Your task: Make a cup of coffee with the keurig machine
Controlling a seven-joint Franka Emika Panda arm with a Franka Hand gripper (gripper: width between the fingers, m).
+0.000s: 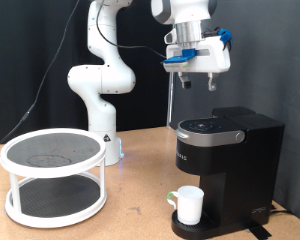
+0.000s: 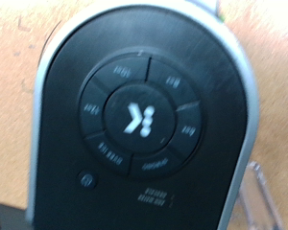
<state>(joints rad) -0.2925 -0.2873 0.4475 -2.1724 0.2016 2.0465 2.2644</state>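
Note:
The black keurig machine [image 1: 226,160] stands at the exterior view's right with its lid down. The white cup [image 1: 189,205] with a green handle sits on its round drip base [image 1: 195,228] under the spout. My gripper [image 1: 196,86] hangs in the air above the machine's lid, apart from it, with nothing visible between its fingers. In the wrist view the machine's rounded top [image 2: 139,115] fills the picture, with its ring of buttons and a central logo; my fingers do not show there.
A white two-tier round rack [image 1: 52,175] with dark mesh shelves stands at the exterior view's left on the wooden table [image 1: 135,215]. The arm's white base [image 1: 102,110] rises behind it. A black curtain forms the backdrop.

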